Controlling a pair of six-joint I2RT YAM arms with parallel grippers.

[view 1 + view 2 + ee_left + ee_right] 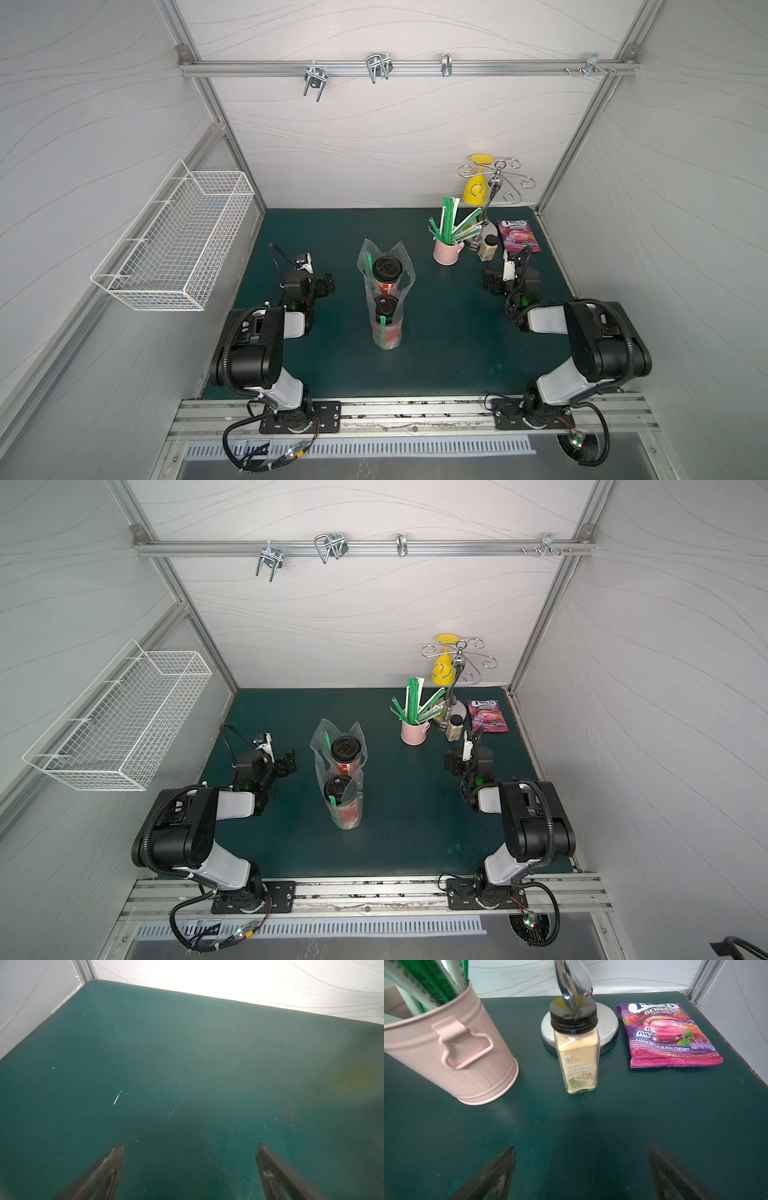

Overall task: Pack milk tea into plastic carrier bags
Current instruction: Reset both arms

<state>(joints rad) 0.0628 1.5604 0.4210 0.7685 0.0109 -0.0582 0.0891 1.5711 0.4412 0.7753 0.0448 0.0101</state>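
In both top views two milk tea cups stand in the middle of the green mat, red with black domed lids, the far one (387, 269) (345, 749) behind the near one (385, 308) (337, 789). Both sit inside the clear crinkled plastic carrier bag (368, 254) (319, 741), whose top stands open above them, with green straws tucked in. My left gripper (325, 286) (289, 762) (190, 1145) hangs open to the left of the bag, over bare mat. My right gripper (492, 284) (455, 764) (582, 1148) is open to the right, with nothing between its fingers.
A pink bucket of green straws (448, 251) (452, 1049), a small onion powder bottle (487, 249) (578, 1057), a purple candy packet (518, 235) (670, 1036) and a chrome stand (492, 187) holding a yellow glass (476, 189) fill the back right. A wire basket (178, 237) hangs on the left wall.
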